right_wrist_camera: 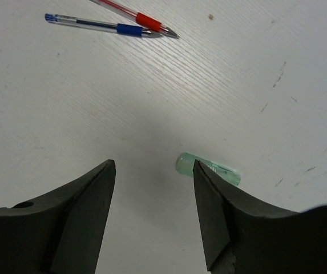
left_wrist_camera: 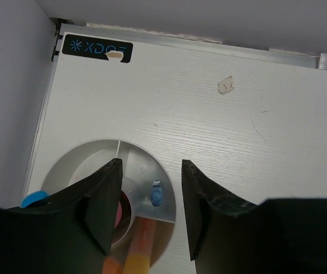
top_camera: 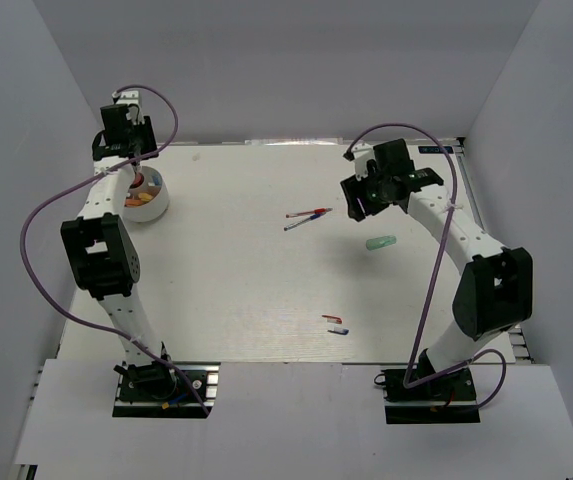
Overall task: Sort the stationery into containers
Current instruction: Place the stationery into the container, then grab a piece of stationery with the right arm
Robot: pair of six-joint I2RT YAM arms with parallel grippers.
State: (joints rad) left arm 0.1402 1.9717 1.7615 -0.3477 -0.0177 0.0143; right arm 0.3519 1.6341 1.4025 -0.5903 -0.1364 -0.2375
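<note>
Black fingers of the left gripper (left_wrist_camera: 150,162) stand apart, holding nothing, over the divided white bowl (left_wrist_camera: 77,157) containing orange markers (left_wrist_camera: 142,246). Right gripper (right_wrist_camera: 153,163) hangs open above the table (right_wrist_camera: 66,103), mint marker (right_wrist_camera: 209,169) just beside one finger; red pen (right_wrist_camera: 134,16) and blue pen (right_wrist_camera: 95,24) lie beyond.

A small black rectangular label (left_wrist_camera: 97,48) lies flat on the white table (left_wrist_camera: 220,137), in the far left corner, close to both the far edge and the left edge. At its left end is a pale blue star sign shaped like a snowflake. Blue capital letters reading XDOF follow it. A small tan scrap (left_wrist_camera: 116,55) overlaps the label's lower edge beneath the O and the F, hiding part of the bottoms of those letters. The label appears in the left wrist view.
</note>
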